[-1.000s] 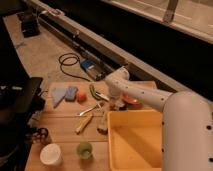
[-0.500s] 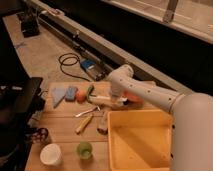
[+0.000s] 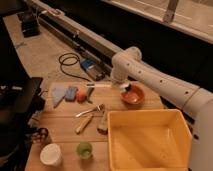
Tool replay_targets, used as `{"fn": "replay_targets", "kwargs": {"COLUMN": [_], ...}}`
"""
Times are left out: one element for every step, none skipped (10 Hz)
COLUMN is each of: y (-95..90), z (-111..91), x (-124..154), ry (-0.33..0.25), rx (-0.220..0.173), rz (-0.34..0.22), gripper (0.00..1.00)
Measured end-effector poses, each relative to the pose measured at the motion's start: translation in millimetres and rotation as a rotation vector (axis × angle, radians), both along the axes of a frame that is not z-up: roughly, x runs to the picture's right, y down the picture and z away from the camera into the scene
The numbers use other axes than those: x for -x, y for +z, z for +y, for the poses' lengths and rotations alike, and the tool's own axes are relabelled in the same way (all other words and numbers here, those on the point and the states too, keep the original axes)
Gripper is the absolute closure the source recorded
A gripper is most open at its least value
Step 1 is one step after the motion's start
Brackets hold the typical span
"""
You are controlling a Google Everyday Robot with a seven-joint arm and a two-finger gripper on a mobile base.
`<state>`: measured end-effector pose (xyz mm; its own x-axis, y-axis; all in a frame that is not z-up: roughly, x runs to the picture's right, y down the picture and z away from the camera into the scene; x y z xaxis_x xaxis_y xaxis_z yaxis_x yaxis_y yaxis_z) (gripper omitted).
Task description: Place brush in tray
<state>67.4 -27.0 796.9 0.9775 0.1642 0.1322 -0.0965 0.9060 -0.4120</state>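
Looking at the far edge of the wooden table (image 3: 60,131), we find the gripper (image 3: 123,88) raised up, just left of the small orange bowl (image 3: 134,96). Its jaws are closed together on the brush (image 3: 102,85). The grip sits at the right-hand end, where the dark head should be. The long white handle sticks out level to the left, along the back of the table.

The brush is clear of the wood, not resting on it.

As for handling, this looks like a light, stiff little thing, slim and probably smooth plastic. Weight is no worry, but slip and swing are. Held at one end, that long handle acts as a lever. A quick turn of the wrist could twist it in the jaws or sweep the free tip into something. A hold nearer the middle of the handle would balance better, though this end grip looks workable for a short carry.

The tray (image 3: 145,113) lies to the front right, well apart from the brush, big and deep with a raised rim. The bowl sits between them. My read is that the brush needs to be carried high enough to clear both bowl and rim.

The spoon (image 3: 88,111) and the yellow-handled utensil (image 3: 83,124) lie mid-table, out of the way.
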Motion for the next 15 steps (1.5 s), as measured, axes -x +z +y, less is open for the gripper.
{"fn": "replay_targets", "kwargs": {"y": [-15.0, -27.7, -38.6, -50.6, -60.7, -74.6, -90.4, -100.6, -112.4, -124.6, -134.6, -137.8, -138.7, -133.7, -128.7], "z": [-9, -14, -13, -5, 6, 23, 45, 61, 79, 99, 121, 135, 156, 178, 192], "x": [-14, -32, -54, -82, -101, -118, -131, -136, -145, -158, -170, -179, -191, -199, -200], "ry": [-0.013, -0.026, -0.037, -0.048, -0.052, -0.057, -0.076, -0.091, -0.105, -0.114, -0.122, -0.127, -0.13, -0.124, -0.119], "rx": [-0.016, -0.027, -0.035, -0.035, -0.031, -0.025, -0.009, 0.004, 0.021, 0.046, 0.081, 0.107, 0.155, 0.211, 0.246], "rz": [0.004, 0.013, 0.027, 0.045, 0.057, 0.069, 0.082, 0.087, 0.096, 0.113, 0.125, 0.133, 0.142, 0.139, 0.122], "gripper": [1.0, 1.0, 1.0, 1.0, 1.0, 1.0, 1.0, 1.0, 1.0, 1.0, 1.0, 1.0, 1.0, 1.0, 1.0]}}
